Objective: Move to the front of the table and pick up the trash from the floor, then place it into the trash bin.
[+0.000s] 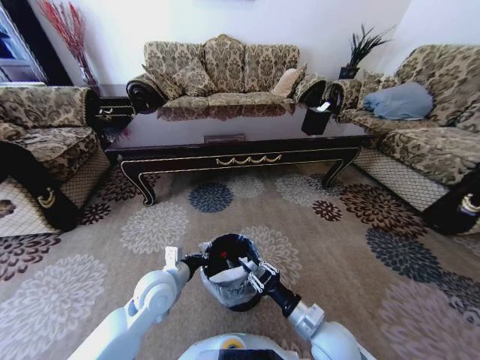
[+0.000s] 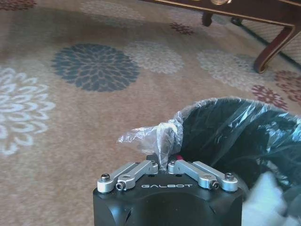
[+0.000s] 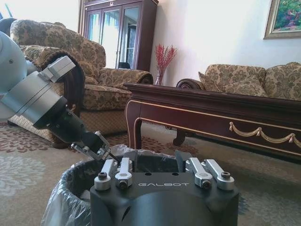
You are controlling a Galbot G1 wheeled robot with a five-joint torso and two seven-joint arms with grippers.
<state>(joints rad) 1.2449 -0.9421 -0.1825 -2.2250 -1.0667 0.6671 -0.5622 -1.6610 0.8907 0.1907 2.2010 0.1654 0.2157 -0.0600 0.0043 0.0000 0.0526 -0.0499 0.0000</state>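
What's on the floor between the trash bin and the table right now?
Bare patterned carpet; the head view shows no litter between the trash bin and the table.

white arms, black galbot-marked wrists

A patterned carpet (image 1: 247, 202) with large grey, white and dark red flower medallions covers the floor; directly under both grippers stands the trash bin (image 1: 229, 300), round and black, its translucent liner bunched over the rim; beyond the grippers, well apart from the bin, stands the table (image 1: 232, 146), long and low on curved legs, with a gold scroll along its apron; on its glossy dark top, toward the far right corner, sits a black square box (image 1: 316, 120); sofas stand on the carpet around the table.
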